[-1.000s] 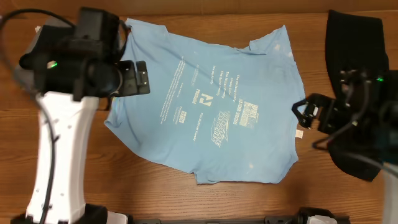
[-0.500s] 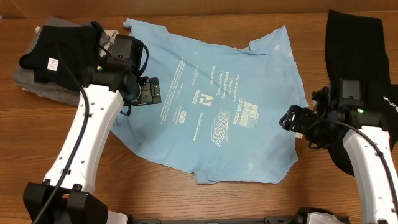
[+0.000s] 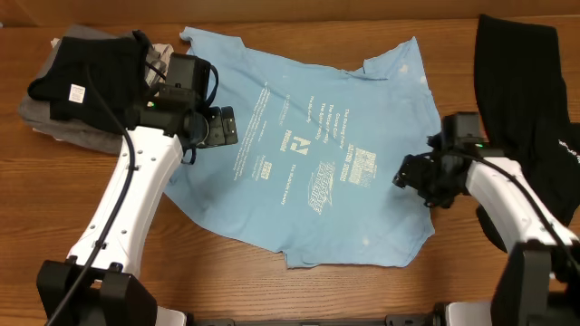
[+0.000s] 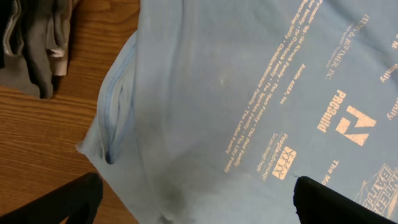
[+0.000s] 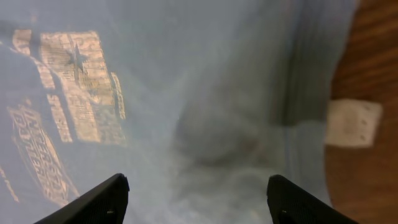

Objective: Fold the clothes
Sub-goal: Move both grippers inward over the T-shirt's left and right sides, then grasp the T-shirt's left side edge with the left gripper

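On the table the light blue T-shirt is lying spread out mid-scene, the black garment is lying far right, and I am hovering my left gripper, jaws open, over the shirt's left side, with my right gripper, jaws partly closed, low over its right side.

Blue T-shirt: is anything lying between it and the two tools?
Nothing visible. The left tool hangs open and the right tool partly closed over the blue T-shirt, and the wrist views show bare cloth below them.
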### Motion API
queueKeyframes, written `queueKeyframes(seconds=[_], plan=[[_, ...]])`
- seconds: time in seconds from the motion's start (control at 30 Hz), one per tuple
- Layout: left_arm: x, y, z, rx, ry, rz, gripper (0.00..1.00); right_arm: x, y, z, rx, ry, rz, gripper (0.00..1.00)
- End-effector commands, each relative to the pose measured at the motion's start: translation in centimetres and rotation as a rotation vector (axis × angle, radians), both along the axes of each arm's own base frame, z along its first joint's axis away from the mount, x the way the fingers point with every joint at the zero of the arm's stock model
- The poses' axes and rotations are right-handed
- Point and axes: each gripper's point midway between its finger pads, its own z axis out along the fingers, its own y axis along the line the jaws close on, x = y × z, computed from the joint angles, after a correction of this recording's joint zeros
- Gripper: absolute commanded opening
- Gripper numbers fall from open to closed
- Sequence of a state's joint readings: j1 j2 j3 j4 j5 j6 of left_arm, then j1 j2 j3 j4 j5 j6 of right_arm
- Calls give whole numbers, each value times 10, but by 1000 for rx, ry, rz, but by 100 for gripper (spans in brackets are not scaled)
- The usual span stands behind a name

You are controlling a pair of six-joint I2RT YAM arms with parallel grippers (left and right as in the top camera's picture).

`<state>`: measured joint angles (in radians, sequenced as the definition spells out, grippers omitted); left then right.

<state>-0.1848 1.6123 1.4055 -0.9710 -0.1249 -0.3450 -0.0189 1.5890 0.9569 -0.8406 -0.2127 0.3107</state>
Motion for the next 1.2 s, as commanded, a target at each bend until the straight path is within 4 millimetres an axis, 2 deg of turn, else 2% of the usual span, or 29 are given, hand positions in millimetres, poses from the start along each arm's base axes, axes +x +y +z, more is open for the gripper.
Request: queueKeyframes(seconds=[0.0, 0.3, 0.43, 0.53, 0.83, 0.93, 1.17], plan=[[0, 1, -10, 8, 3, 18, 100, 11, 0, -12, 0, -7, -34, 75], [3, 1, -15, 7, -11, 18, 100, 30, -6, -44, -26, -11, -55, 75], [4, 0, -14, 5, -19, 18, 100, 32, -18, -57, -55, 12, -116, 75], [7, 0, -13, 4, -30, 17, 100, 33, -37, -60, -73, 15, -173, 75], [15, -2, -9, -5, -68, 14, 100, 47, -109, -55, -103, -69, -357, 74], [17, -3, -8, -9, -77, 14, 100, 60, -121, -49, -104, -128, -384, 73], [25, -4, -4, -11, -112, 6, 100, 106, -134, -22, -112, -316, -387, 72]])
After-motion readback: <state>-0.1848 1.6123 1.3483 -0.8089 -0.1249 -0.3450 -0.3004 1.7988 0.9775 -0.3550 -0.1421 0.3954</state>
